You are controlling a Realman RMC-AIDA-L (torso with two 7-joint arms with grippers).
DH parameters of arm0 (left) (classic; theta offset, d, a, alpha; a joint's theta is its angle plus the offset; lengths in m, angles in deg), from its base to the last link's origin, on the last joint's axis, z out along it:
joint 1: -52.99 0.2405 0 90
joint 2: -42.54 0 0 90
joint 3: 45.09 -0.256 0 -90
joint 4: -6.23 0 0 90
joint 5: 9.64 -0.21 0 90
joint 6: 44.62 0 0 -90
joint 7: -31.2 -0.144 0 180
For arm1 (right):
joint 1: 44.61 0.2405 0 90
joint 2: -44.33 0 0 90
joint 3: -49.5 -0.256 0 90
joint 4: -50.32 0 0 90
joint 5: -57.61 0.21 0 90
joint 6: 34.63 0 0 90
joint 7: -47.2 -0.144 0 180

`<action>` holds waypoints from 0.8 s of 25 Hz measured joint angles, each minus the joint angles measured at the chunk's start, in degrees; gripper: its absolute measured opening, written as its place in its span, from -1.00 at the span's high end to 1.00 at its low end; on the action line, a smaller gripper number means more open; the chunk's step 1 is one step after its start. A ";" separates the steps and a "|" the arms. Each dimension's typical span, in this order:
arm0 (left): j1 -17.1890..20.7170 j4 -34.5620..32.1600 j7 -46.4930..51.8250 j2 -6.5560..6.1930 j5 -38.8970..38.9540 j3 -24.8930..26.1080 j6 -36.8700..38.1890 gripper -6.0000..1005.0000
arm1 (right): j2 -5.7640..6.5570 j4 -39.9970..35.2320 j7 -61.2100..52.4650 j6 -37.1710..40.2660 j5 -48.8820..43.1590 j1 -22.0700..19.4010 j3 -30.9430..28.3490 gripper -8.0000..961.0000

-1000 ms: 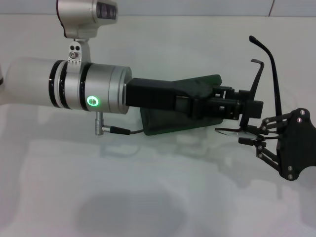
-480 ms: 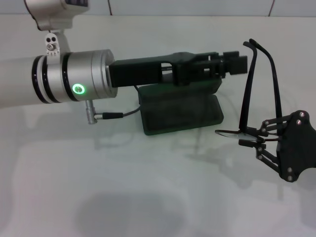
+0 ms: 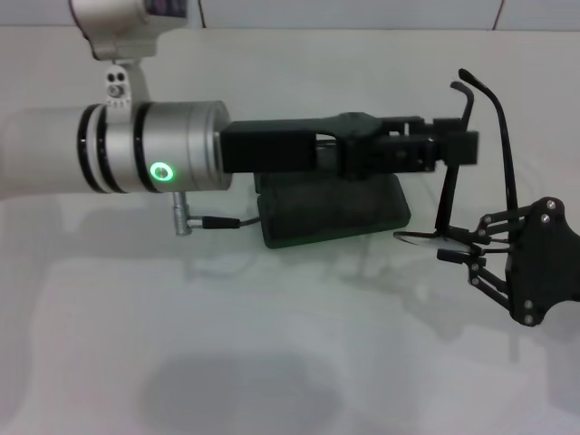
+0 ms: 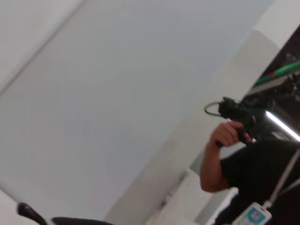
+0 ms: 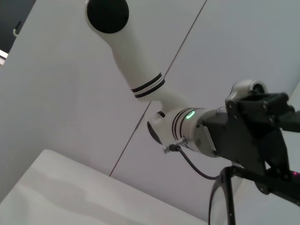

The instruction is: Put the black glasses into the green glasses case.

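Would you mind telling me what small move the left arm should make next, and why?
Probably close the left gripper on the nearest temple arm of the black glasses. The right gripper holds the frame with the temples pointing up, and the green glasses case appears open.

Black glasses (image 3: 462,172) held upright beside the open green case (image 3: 331,213).

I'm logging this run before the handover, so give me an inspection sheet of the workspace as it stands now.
Surface: white table, bare in front.
Job's things: black glasses held upright off the table, temples up; green glasses case lying on the table, partly hidden.
Clutter: nothing seen.
End effectors: right end effector grips the glasses' front; left end effector reaches to a temple.
Cables: grey lead at the left wrist.
Surroundings: person with a handheld device.
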 joint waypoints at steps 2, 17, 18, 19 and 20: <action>-0.34 0.04 0.02 0.00 -0.05 -0.56 0.00 -0.18 | 0.00 0.00 -0.01 -0.30 -0.01 0.11 0.00 0.74; -1.60 0.23 1.78 0.09 -2.93 -3.23 -2.00 -0.18 | -0.27 0.52 -0.01 -0.31 0.39 1.41 0.00 0.74; -1.64 0.23 1.87 0.09 -2.98 -3.25 -2.00 -0.18 | -0.26 0.53 -0.01 -0.37 0.39 1.44 0.00 0.74; -1.67 0.23 2.04 0.09 -3.12 -3.27 -2.00 -0.18 | -0.26 0.53 -0.01 -0.41 0.39 1.45 0.00 0.74; -1.72 0.23 2.22 0.09 -3.39 -3.29 -2.00 -0.18 | -0.26 0.53 -0.01 -0.44 0.39 1.48 0.00 0.74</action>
